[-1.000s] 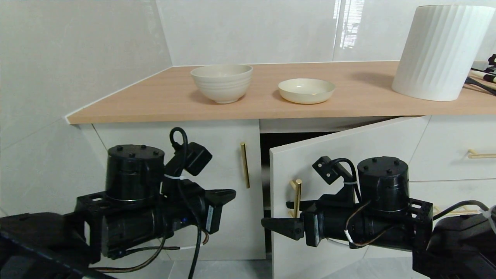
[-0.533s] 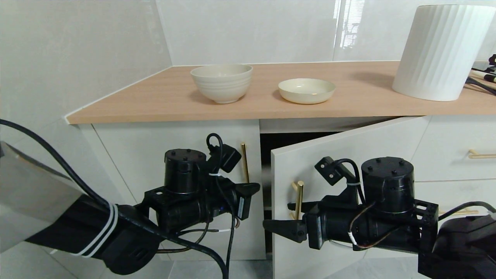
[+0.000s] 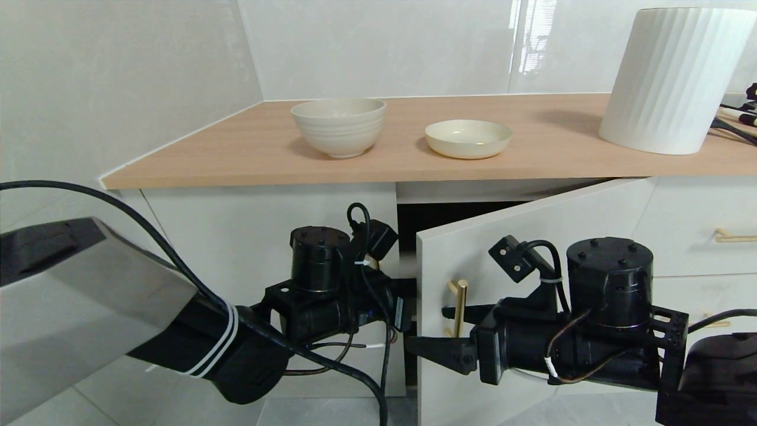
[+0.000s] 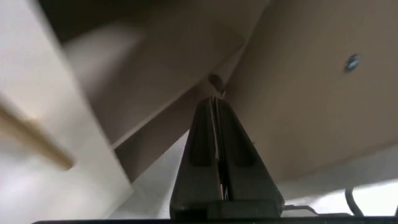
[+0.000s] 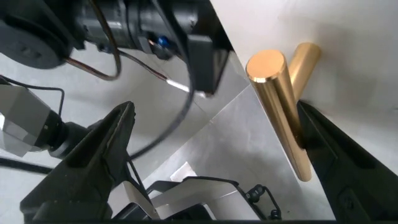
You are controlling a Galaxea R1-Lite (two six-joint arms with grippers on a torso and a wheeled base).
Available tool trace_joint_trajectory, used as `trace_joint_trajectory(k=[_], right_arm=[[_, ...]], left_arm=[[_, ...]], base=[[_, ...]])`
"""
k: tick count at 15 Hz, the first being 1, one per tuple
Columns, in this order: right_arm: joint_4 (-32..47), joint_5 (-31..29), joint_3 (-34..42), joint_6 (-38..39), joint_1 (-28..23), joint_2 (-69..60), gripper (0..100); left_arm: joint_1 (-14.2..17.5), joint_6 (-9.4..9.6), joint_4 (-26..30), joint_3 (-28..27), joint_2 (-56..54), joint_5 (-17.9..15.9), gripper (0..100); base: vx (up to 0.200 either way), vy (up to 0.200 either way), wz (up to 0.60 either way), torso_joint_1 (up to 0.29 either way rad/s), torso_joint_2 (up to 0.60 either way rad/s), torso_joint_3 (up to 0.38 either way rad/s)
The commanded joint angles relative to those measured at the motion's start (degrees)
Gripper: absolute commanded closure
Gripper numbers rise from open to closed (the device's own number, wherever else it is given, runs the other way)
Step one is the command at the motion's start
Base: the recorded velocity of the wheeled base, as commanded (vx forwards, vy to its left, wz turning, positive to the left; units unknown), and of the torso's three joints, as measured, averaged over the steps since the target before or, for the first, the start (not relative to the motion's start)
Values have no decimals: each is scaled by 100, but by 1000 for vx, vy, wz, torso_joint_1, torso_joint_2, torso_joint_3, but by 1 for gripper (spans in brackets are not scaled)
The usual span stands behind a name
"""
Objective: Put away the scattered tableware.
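The left gripper (image 4: 214, 106), fingers pressed together, noses into the dark gap (image 3: 443, 211) beside the ajar cabinet door (image 3: 532, 231), at frame centre. The right gripper (image 3: 446, 330), lower centre, stands spread around the gold handle (image 3: 459, 307), not clamping. The bowl (image 3: 338, 126) and dish (image 3: 468, 138) sit on the countertop (image 3: 550, 148), upper centre. Judged step: opening the cabinet; next, the door needs swinging wider. The interior is too dark to read.

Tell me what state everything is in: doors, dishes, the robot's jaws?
Right cabinet door: partly open.
Left cabinet door: looks shut.
Bowl: upright, empty, on the counter.
Shallow dish: upright, empty, on the counter.
Left gripper: jaws shut, at the gap between the doors.
Right gripper: jaws open, either side of the gold handle.
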Motion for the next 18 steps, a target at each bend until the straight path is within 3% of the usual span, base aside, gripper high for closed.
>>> trace_joint_trajectory(k=[1,5,12,16,18], right_arm=[[15,-12,6,1,0,-29,0],[24,-12,-3,-60,-149,-11,0],[323,-197,32,-921,-1239,-116,0],[463,-382,560,-1229,-1617,-828,0],[1184,-452,735,-1238,-1626,-1628,0]], left_arm=[[-111,-6,-9,-50,79,-23,100],[-296,3,-9,-6,18,-6,100],[-445,-6,-18,38,-61,-15,100],[-445,-23,-36,65,-70,-15,100],[-480,-252,-44,56,-97,-23,100]], base=[[0,0,0,0,0,0],[0,0,0,0,0,0],[0,0,0,0,0,0],[0,0,0,0,0,0],[0,0,0,0,0,0]])
